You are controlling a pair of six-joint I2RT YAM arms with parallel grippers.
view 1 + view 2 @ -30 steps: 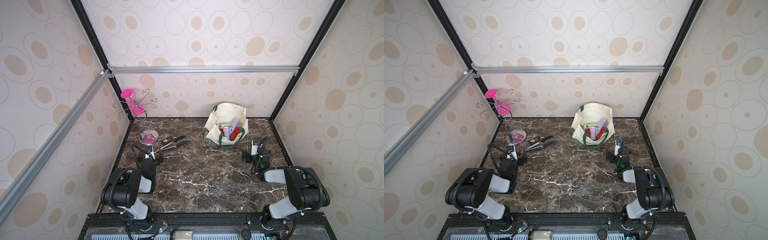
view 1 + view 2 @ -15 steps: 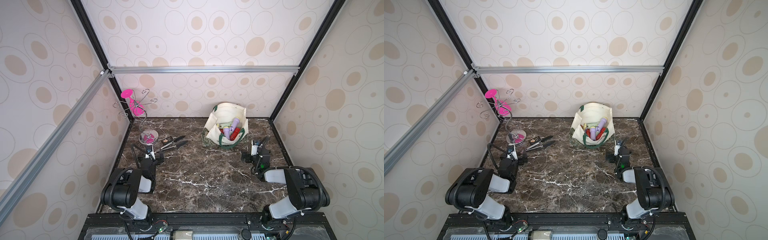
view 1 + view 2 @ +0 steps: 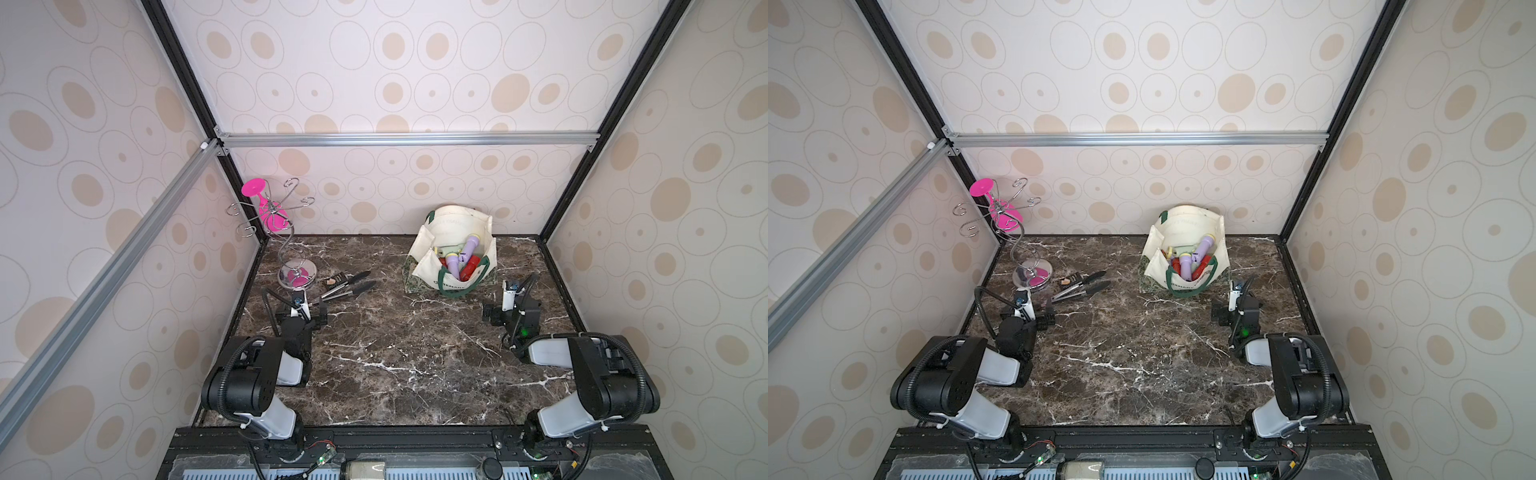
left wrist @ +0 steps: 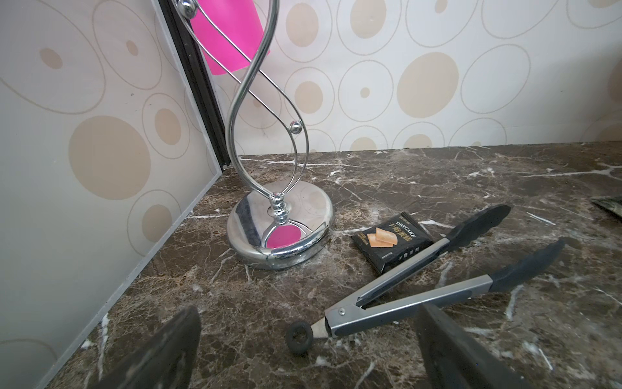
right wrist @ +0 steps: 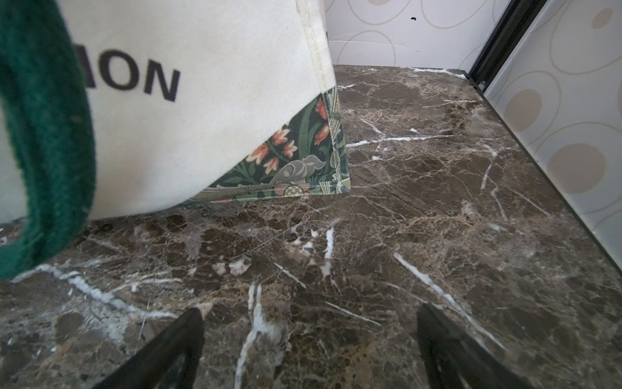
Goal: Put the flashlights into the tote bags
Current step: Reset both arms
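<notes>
The flashlights (image 3: 460, 261) sit piled inside the cream tote bag (image 3: 451, 222) near the back of the marble table (image 3: 395, 353), and the left gripper (image 4: 309, 336) by the tongs (image 4: 420, 296) and the right gripper (image 5: 309, 323) just beside the bag are both wide open, holding nothing.

Matt canvas tote (image 5: 202, 101), glossy chrome stand (image 4: 279, 232), polished marble top (image 3: 395, 353)

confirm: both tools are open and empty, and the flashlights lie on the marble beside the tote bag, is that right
No: the flashlights are inside the tote bag, not beside it on the marble; both top views show this. The left tool and right tool are open and empty.
</notes>
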